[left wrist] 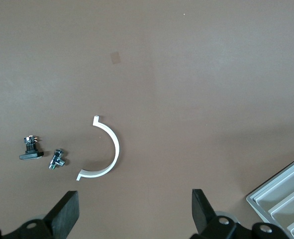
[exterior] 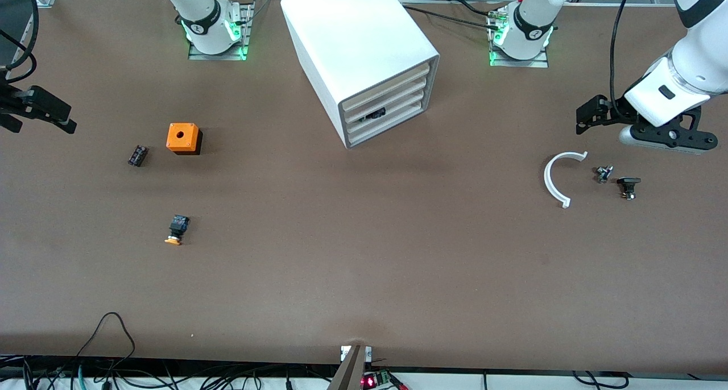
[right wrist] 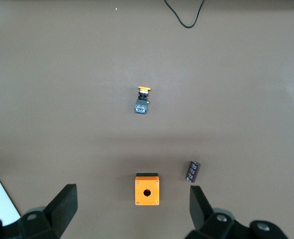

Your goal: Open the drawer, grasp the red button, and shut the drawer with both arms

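**Both pincers wide and empty, all four drawers shut**

Working across the front view from the right arm's end of the brown worktop (exterior: 364,265) to the left arm's.

Right pincer (exterior: 40,114): hangs over the worktop at the right arm's end, jaws spread wide, nothing between them. Right wrist view confirms it, both fingers (right wrist: 62,204) well apart.

Near it: small dark cylindrical part (exterior: 137,155), lying flat. Just beside that, toward the cabinet, the orange cube (exterior: 183,137) with a hole in its top face. Nearer the front camera, a push button with an orange-yellow cap (exterior: 177,229), on its side.

Centre: white box cabinet (exterior: 364,54), turned at an angle. Four drawers stacked, all pushed in. The drawer (exterior: 378,116), third from the top, shows a dark object at its front edge; what it is cannot be told. The red-capped button is not visible.

Toward the left arm's end: white half-ring clip (exterior: 557,177), then a small metal fitting (exterior: 603,174), then a small black part (exterior: 628,186), each apart.

Left pincer (exterior: 591,114): over the worktop above these parts, jaws wide, empty.
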